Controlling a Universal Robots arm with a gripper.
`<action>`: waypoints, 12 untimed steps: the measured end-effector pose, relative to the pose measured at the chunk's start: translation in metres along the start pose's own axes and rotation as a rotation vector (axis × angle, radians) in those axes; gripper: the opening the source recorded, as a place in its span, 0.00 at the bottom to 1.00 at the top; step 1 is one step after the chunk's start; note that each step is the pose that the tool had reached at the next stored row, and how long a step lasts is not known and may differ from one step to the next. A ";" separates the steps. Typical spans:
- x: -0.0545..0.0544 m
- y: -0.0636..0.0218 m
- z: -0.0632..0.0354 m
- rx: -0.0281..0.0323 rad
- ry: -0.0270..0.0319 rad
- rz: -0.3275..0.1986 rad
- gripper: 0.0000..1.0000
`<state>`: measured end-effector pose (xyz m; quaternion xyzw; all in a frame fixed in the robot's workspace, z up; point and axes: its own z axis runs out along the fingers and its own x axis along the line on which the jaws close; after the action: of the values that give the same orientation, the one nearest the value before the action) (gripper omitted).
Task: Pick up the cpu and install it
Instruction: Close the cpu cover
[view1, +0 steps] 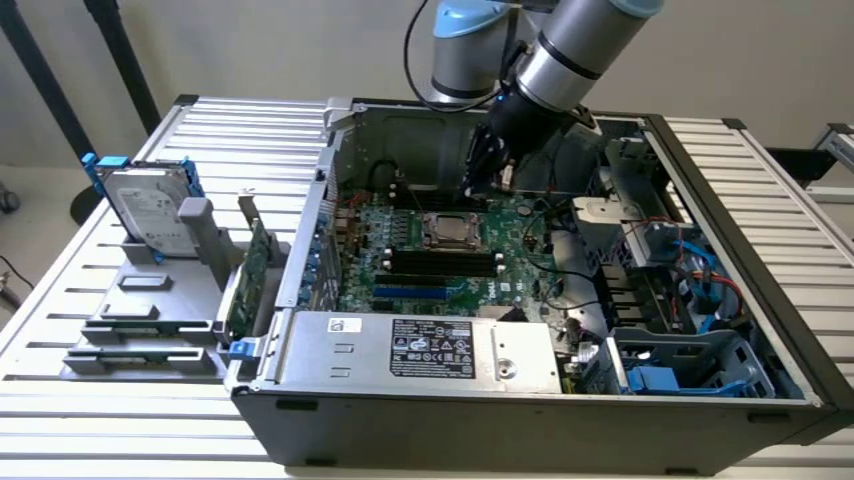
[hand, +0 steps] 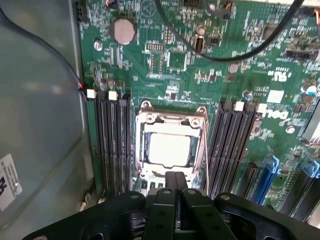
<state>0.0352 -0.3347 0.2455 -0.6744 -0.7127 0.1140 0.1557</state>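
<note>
On the surface (view1: 54, 400), outside the case (view1: 534, 425) on the exterior view's left, a hard drive (view1: 144, 212) stands in a grey rack (view1: 147, 330). A green card (view1: 248, 290) stands just beside the case wall. Inside the case, the cpu (view1: 447, 228) (hand: 169, 149) lies flat in the socket (hand: 146, 118) on the board (hand: 225, 75). The tool (view1: 478, 188) (hand: 175, 176) hangs near it, fingers pressed together.
</note>
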 end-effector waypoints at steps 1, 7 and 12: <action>0.000 -0.0021 0.0013 0.0040 0.0002 0.000 0.11; 0.000 -0.0149 0.0096 0.0158 0.0016 0.000 0.11; 0.000 -0.0329 0.0180 0.0158 0.0024 0.000 0.11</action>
<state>-0.0020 -0.3364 0.2410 -0.6733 -0.7116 0.1188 0.1619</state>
